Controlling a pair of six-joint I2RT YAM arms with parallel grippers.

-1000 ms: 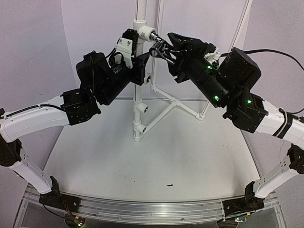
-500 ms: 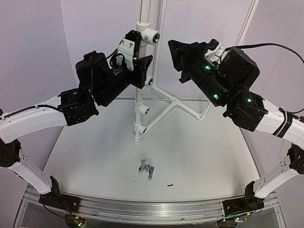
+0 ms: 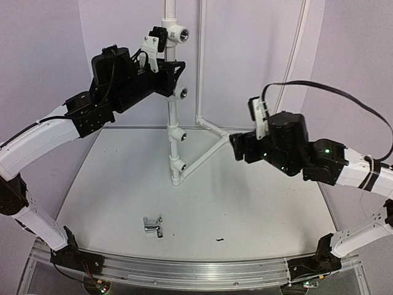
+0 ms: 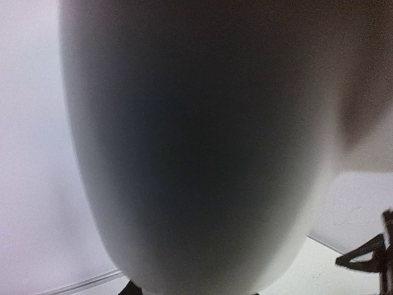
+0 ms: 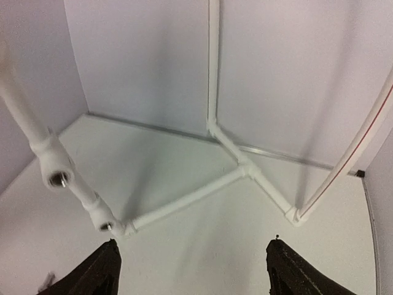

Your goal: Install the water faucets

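Faucet (image 3: 153,226) of shiny chrome, small and angular, lay on the matte white surface (image 3: 258,209) near the front edge, left of centre, while the left pincer (image 3: 171,64) clamped the smooth round white pipe stand (image 3: 174,150) and the right pincer (image 5: 190,276) hung spread wide, empty.

Nothing legible shows in any view: no text, label, brand, number or sign can be read.
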